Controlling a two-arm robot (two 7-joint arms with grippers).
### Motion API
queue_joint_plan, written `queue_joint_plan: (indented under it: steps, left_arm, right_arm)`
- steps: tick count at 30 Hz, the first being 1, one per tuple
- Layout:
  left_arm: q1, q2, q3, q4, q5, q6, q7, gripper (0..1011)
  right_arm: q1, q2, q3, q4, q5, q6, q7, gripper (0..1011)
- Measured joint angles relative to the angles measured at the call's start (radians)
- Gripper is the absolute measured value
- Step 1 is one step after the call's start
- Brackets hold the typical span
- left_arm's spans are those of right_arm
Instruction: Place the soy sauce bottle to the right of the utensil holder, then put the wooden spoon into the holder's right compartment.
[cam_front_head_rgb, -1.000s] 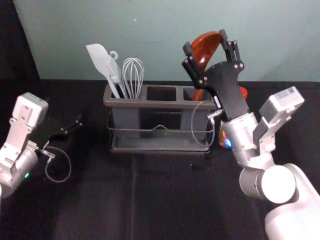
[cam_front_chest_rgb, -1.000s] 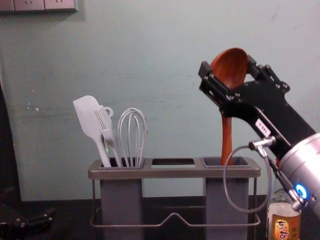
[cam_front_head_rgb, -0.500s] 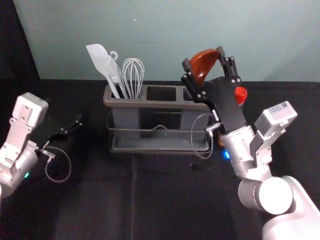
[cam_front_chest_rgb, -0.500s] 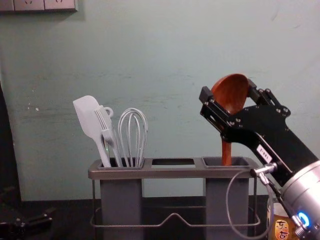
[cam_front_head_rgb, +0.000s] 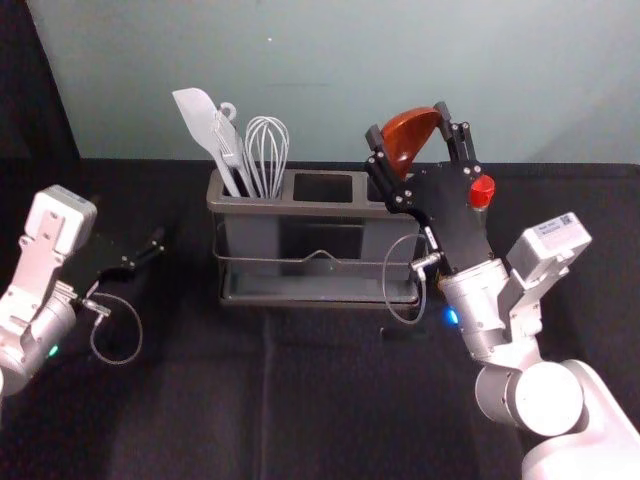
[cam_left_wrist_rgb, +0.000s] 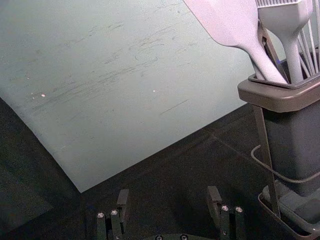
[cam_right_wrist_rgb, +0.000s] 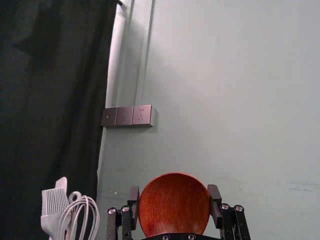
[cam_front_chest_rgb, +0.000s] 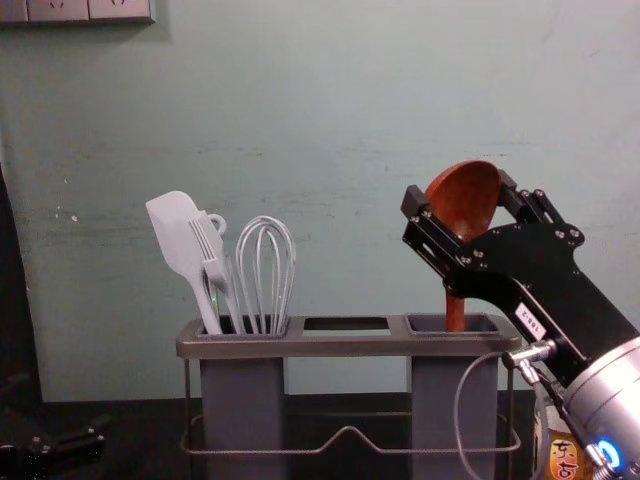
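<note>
In the head view, the right arm (cam_front_head_rgb: 575, 405) reaches forward and leans inward, and its hand (cam_front_head_rgb: 407, 119) points away from the body with both fingers pressing inward from opposite sides, while the left arm (cam_front_head_rgb: 28, 320) is parked at the left edge, its hand (cam_front_head_rgb: 146, 250) having the fingers wide apart.
</note>
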Motion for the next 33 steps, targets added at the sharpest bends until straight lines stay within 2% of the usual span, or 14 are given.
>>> queue_joint_plan:
  steps: [8, 20, 27, 33]
  left_arm:
    - [0.000, 0.000, 0.000, 0.000, 0.000, 0.000, 0.000, 1000]
    - [0.000, 0.000, 0.000, 0.000, 0.000, 0.000, 0.000, 1000]
    - [0.000, 0.000, 0.000, 0.000, 0.000, 0.000, 0.000, 1000]
    - [0.000, 0.000, 0.000, 0.000, 0.000, 0.000, 0.000, 1000]
  right_arm:
    - [0.003, -0.012, 0.006, -0.002, -0.013, -0.003, -0.005, 998]
    - [0.040, -0.013, 0.013, -0.114, -0.020, 0.012, -0.013, 1002]
    - [0.055, -0.002, 0.012, -0.168, -0.018, 0.031, -0.012, 1002]
    - [0.062, 0.022, 0.020, -0.201, -0.005, 0.049, -0.007, 1002]
